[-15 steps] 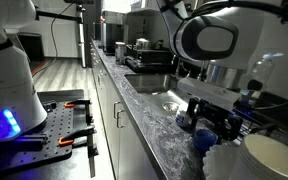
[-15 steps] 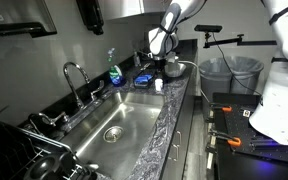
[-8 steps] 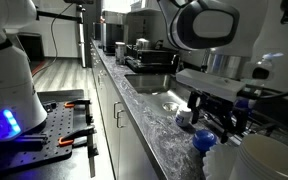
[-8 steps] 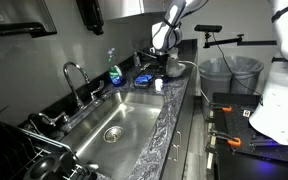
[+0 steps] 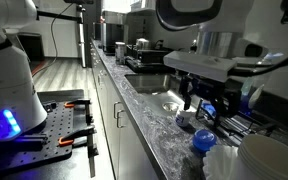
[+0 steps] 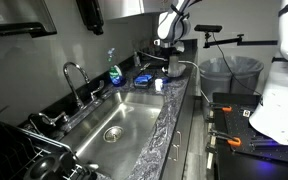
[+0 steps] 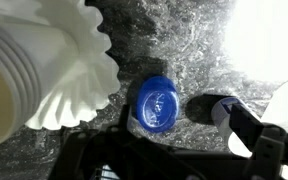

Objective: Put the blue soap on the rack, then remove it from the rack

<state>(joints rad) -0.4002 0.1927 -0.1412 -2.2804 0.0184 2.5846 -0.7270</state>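
Note:
The blue soap (image 7: pixel 154 103) lies on the speckled stone counter, just beside the white stacked bowls (image 7: pixel 44 60). In an exterior view it shows as a small blue lump (image 5: pixel 202 140) in front of the bowls. My gripper (image 7: pixel 184 142) hangs above the soap, its dark fingers spread apart with nothing between them. It also shows raised over the counter in both exterior views (image 5: pixel 206 100) (image 6: pixel 171 62). The dark wire rack (image 6: pixel 19 155) stands at the other end of the counter, beyond the sink, far from the gripper.
The steel sink basin (image 6: pixel 119 120) with a tap (image 6: pixel 74 78) lies between gripper and rack. A bottle of blue liquid (image 6: pixel 113 70) and a flat blue pad (image 6: pixel 142 78) sit by the wall. A small white and blue object (image 7: pixel 224 108) lies next to the soap.
My gripper has risen from just above the counter to well above it. The blue soap stays on the counter by the bowls.

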